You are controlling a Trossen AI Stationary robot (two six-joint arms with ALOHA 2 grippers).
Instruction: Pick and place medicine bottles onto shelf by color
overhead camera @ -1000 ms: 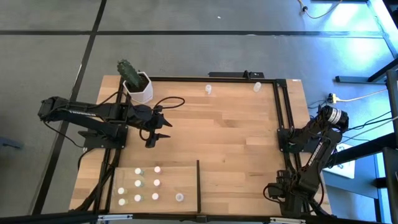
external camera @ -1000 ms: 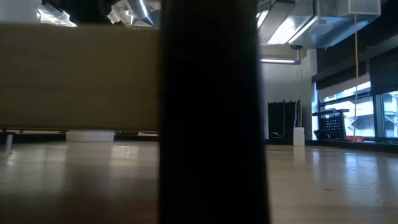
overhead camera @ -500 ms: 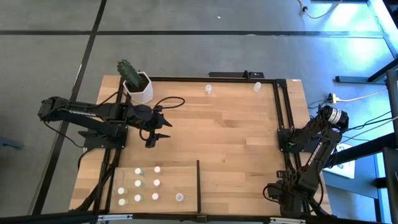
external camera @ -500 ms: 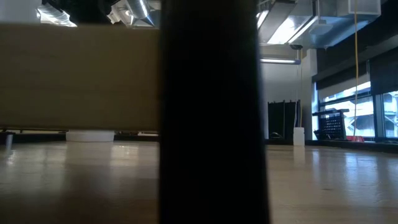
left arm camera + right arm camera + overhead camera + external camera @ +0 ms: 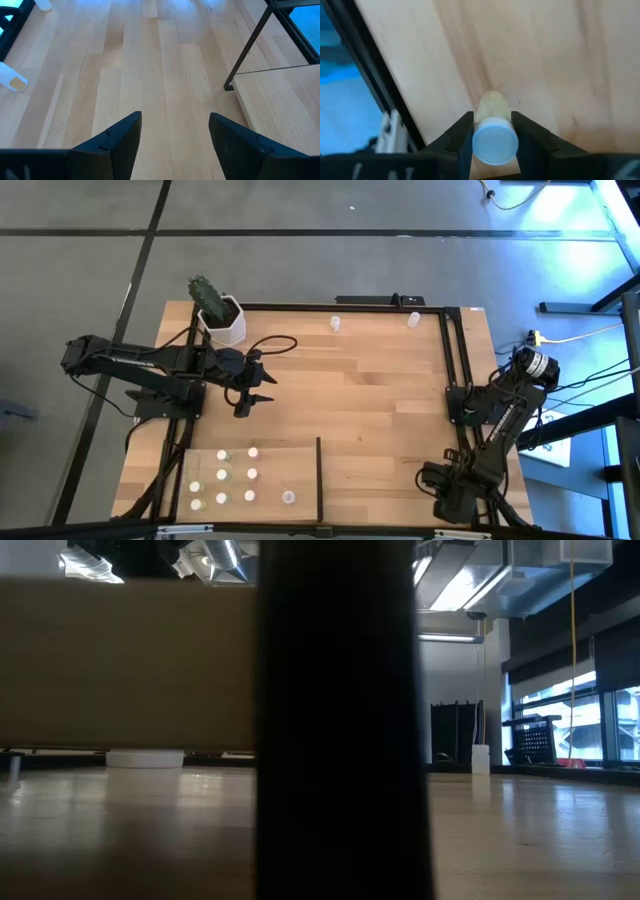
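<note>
In the right wrist view my right gripper [image 5: 492, 117] is shut on a medicine bottle [image 5: 493, 107] with a round white cap and a pale yellowish body. From above, this gripper [image 5: 433, 481] is at the table's near right corner. My left gripper [image 5: 256, 386] hangs open over bare wood left of centre, its fingers [image 5: 120, 137] around nothing. The shelf [image 5: 300, 465], a pale panel at the near left, carries several small bottles [image 5: 236, 484]. Two more bottles [image 5: 335, 324] [image 5: 413, 319] stand by the far edge. My right gripper pinches the bottle between its two fingers [image 5: 464, 131], at the sides of the white cap [image 5: 494, 142]. The fingers point down from above. The cap faces up toward the wrist and the body points down at the table. Whether the bottle's foot is on the wood, I cannot tell.
A white hexagonal pot [image 5: 222, 323] with a cactus stands at the far left corner. A thin black divider [image 5: 319, 478] edges the shelf's right side. A black frame rail [image 5: 452, 370] runs along the table's right side. In the low view a dark post [image 5: 335, 720] blocks the middle.
At the near right corner my right arm's wrist has rolled a little and its forearm has swung slightly toward the table's left.
</note>
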